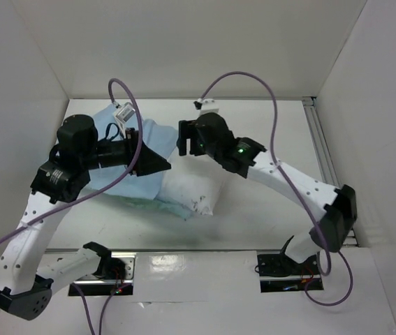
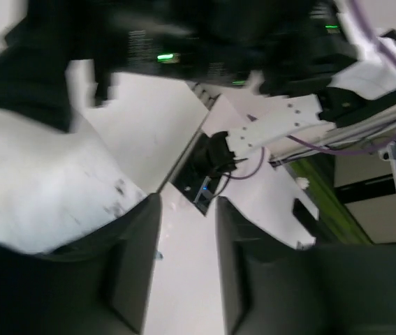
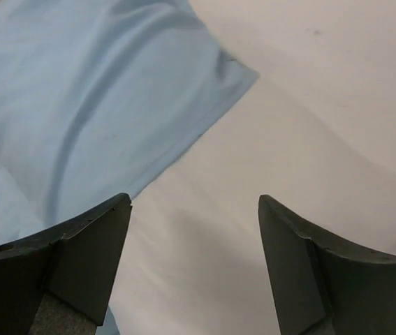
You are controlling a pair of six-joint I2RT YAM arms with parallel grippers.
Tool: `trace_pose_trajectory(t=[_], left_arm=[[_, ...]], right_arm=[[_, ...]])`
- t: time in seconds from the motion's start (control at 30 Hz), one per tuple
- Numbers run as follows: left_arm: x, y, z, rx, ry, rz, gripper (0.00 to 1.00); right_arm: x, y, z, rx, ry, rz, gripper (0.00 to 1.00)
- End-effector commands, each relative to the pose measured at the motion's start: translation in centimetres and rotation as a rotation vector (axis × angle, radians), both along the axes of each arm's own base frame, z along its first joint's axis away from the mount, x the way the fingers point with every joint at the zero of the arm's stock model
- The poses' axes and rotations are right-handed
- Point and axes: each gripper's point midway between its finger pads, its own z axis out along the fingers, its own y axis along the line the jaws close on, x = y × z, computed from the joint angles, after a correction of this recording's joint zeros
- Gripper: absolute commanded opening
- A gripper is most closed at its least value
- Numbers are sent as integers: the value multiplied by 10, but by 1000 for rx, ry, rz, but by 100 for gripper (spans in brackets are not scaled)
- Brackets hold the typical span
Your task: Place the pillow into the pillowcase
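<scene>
With left gripper and right gripper both spread and empty, we find the pillow at centre frame, just beside the left gripper, protruding rightward from the pillowcase.

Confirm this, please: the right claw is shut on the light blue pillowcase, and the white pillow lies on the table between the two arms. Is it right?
Not quite. The right claw is open and grips nothing: the right wrist view shows its jaws apart, the light blue pillowcase lying beyond them. The white pillow does lie on the table between the arms.
</scene>
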Motion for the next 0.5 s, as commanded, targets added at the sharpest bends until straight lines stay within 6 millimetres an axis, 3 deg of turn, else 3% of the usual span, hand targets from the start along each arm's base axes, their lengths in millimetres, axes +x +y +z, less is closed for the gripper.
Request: trace_pose_trajectory(t=[0.0, 0.07, 0.13, 0.17, 0.2, 0.23, 0.3, 0.33, 0.37, 0.43, 0.47], left_arm=[[26, 9, -31, 142, 9, 59, 43], [41, 11, -37, 175, 32, 95, 17], [58, 6, -48, 201, 64, 86, 11], [67, 6, -50, 214, 68, 107, 15], [75, 5, -54, 229, 79, 124, 27], [98, 8, -63, 274, 91, 192, 48], [117, 11, -78, 358, 129, 276, 64], [137, 22, -76, 421, 110, 397, 69], [148, 18, -93, 487, 136, 423, 72], [164, 30, -98, 601, 134, 531, 74], [166, 23, -103, 641, 125, 524, 74]], right_arm=[[-15, -47, 16, -44, -19, -95, 81], [-26, -71, 7, -82, 5, -152, 81], [-32, -86, -3, -81, 43, -199, 81], [-36, -101, -13, -97, 66, -234, 81], [-38, -108, -17, -86, 77, -255, 81], [-34, -120, -22, -59, 102, -301, 81], [-40, -124, -34, 18, 163, -276, 84], [-33, -133, -37, 68, 184, -300, 87], [-37, -124, -41, 143, 219, -235, 88], [-30, -127, -46, 220, 257, -224, 90], [-29, -125, -49, 252, 271, -212, 92]])
